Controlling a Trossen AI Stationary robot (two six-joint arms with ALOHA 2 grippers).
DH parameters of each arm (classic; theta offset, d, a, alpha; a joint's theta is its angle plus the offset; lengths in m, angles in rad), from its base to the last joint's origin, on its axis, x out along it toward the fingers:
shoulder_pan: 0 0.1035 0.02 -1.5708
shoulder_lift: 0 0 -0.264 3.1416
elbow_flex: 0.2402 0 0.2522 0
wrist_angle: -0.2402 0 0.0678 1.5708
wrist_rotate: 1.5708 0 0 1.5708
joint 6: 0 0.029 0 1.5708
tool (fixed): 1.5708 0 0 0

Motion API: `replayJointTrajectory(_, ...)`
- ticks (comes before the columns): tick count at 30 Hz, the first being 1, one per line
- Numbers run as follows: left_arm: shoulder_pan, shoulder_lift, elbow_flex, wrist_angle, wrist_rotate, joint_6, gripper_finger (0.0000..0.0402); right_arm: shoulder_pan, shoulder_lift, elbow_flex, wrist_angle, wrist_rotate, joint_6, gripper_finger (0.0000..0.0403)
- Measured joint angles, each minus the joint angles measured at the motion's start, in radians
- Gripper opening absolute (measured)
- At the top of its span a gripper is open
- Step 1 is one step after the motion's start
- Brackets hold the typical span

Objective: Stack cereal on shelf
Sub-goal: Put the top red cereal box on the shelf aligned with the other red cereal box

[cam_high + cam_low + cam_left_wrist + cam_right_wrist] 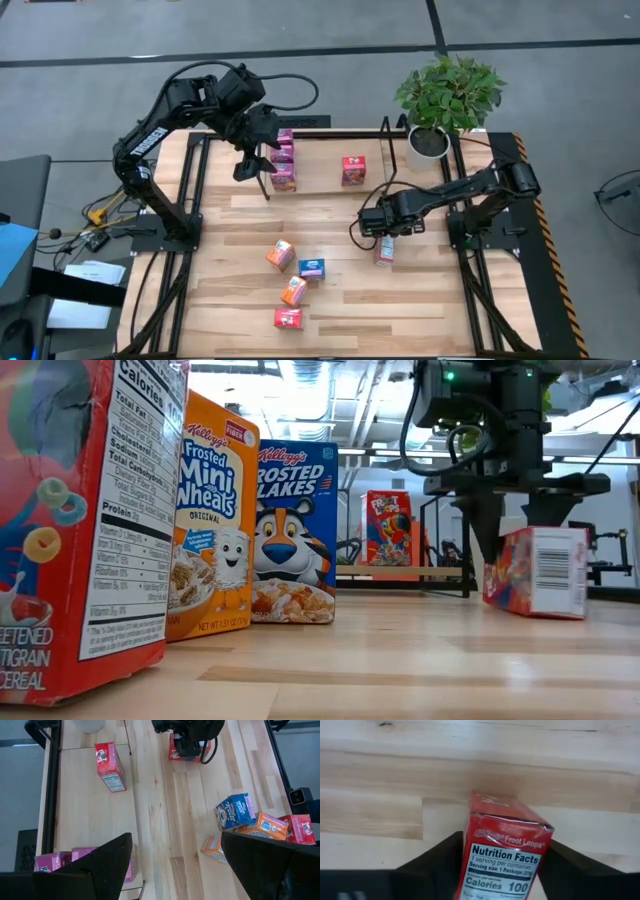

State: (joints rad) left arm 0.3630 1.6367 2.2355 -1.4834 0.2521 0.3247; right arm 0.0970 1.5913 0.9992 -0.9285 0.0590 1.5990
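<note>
My right gripper (385,228) stands over a red Froot Loops carton (385,250) on the table's right half and is shut on it (502,865). My left gripper (252,170) hovers open at the left end of the light wooden shelf (330,131), beside the stacked pink cartons (283,165). Its wide-spread fingers (107,860) touch nothing. Another red carton (354,170) stands upright on the shelf. Two orange cartons (280,255) (293,291), a blue one (312,268) and a red one (288,318) lie loose near the table's near edge. My right gripper pinches the red carton between its two fingers (440,862), one on each long side near the top end (507,827). The fingers come from above, pointing down (490,530). The carton sits slightly tilted under them, its bottom edge (530,612) at the table top; whether lifted clear I cannot tell.
A potted plant (445,100) stands at the far right corner beside the shelf's right end. Thick black frame rails (190,200) run along the table's left and right sides. Bare wood lies between the shelf and the loose cartons (300,215).
</note>
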Motion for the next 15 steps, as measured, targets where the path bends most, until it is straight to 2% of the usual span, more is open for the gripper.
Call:
replayJointTrajectory(4,0.000,0.000,0.000,0.000,0.000,0.000,0.0297,0.017,0.000,-0.003,0.006,0.027,-0.005,0.0197)
replayJointTrajectory(7,0.000,0.000,0.000,0.000,-0.001,0.000,0.0297,0.039,-0.022,-0.005,0.011,0.107,-0.013,0.0163)
replayJointTrajectory(11,0.000,0.000,0.000,0.000,-0.001,0.000,0.0297,0.100,-0.084,-0.003,0.056,0.336,-0.052,0.0136)
replayJointTrajectory(15,0.000,0.000,0.000,0.000,-0.002,0.004,0.0297,0.197,-0.122,-0.002,0.068,0.648,-0.089,0.0133)
